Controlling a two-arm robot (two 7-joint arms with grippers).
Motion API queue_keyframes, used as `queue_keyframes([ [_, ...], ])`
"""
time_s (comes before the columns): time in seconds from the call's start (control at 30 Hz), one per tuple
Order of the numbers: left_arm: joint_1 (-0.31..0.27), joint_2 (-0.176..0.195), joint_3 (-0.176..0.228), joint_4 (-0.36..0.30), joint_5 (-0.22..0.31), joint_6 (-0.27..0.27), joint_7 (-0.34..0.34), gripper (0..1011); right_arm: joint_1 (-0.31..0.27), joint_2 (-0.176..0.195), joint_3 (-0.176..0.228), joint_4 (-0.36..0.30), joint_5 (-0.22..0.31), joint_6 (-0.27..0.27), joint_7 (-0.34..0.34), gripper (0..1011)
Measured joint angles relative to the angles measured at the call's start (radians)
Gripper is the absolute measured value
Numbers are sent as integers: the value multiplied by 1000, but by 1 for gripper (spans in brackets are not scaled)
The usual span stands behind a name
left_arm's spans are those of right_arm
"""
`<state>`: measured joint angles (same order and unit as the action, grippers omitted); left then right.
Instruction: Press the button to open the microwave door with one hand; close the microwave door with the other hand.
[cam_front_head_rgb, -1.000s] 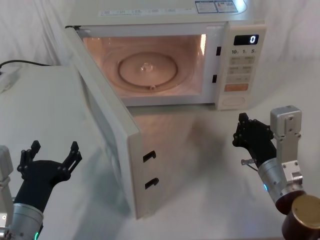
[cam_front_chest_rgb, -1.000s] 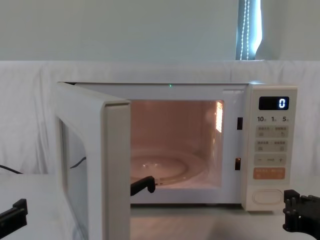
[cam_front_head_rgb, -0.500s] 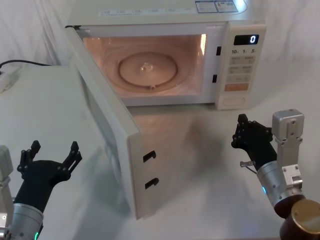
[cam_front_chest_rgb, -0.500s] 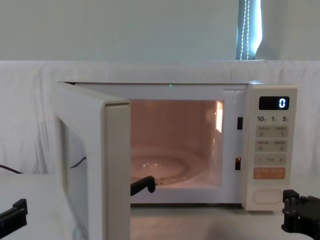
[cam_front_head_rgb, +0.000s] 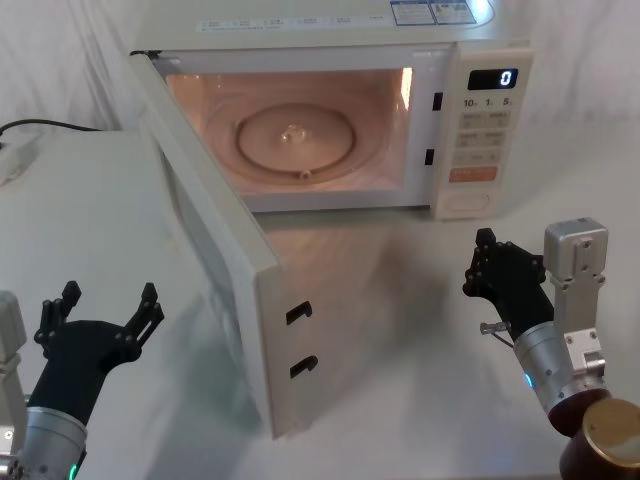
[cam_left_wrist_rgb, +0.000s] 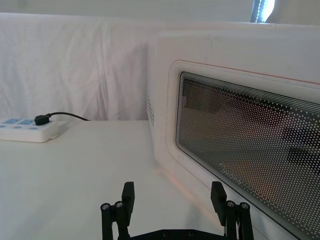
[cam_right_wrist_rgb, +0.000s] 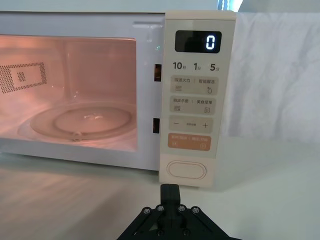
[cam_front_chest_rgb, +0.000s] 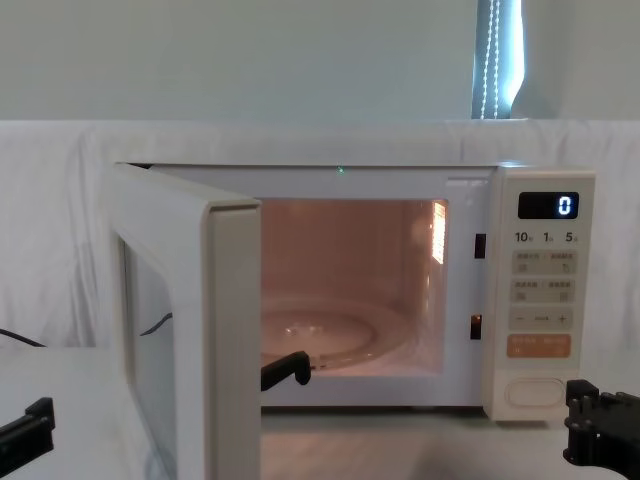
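2 black blocky grippers flank the boxy cream microwave (cam_front_head_rgb: 440, 20) on the white table (cam_front_head_rgb: 90, 200). Its smooth, round-framed microwave door (cam_front_head_rgb: 215, 255) stands wide open, free edge toward the robot. Left gripper (cam_front_head_rgb: 100, 312) hovers beside the door's mesh window, fingers spread, empty. Right gripper (cam_front_head_rgb: 497, 268), fingers together, hangs short of the pill-shaped button (cam_right_wrist_rgb: 186, 170).

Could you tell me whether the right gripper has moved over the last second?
Yes, slightly. In the head view the right gripper has drawn back toward the robot, away from the microwave and its button.
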<state>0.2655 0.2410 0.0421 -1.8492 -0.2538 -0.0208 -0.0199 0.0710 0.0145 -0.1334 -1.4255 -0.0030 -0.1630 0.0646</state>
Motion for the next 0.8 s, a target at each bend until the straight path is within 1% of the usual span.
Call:
queue_keyframes([
  [0.07, 0, 0, 0, 0, 0, 0, 0, 985, 0, 0, 0, 0, 0, 0, 0, 0],
  [0.3, 0, 0, 0, 0, 0, 0, 0, 838, 1, 0, 0, 1, 0, 1, 0, 0],
  [0.4, 0, 0, 0, 0, 0, 0, 0, 725, 1, 0, 0, 1, 0, 1, 0, 0],
  [0.53, 0, 0, 0, 0, 0, 0, 0, 623, 1, 0, 0, 1, -1, 1, 0, 0],
  [0.67, 0, 0, 0, 0, 0, 0, 0, 479, 1, 0, 0, 1, -1, 1, 0, 0],
  [0.7, 0, 0, 0, 0, 0, 0, 0, 457, 1, 0, 0, 1, -1, 1, 0, 0],
  [0.77, 0, 0, 0, 0, 0, 0, 0, 370, 1, 0, 0, 1, -1, 1, 0, 0],
  [0.8, 0, 0, 0, 0, 0, 0, 0, 353, 1, 0, 0, 1, -1, 1, 0, 0],
])
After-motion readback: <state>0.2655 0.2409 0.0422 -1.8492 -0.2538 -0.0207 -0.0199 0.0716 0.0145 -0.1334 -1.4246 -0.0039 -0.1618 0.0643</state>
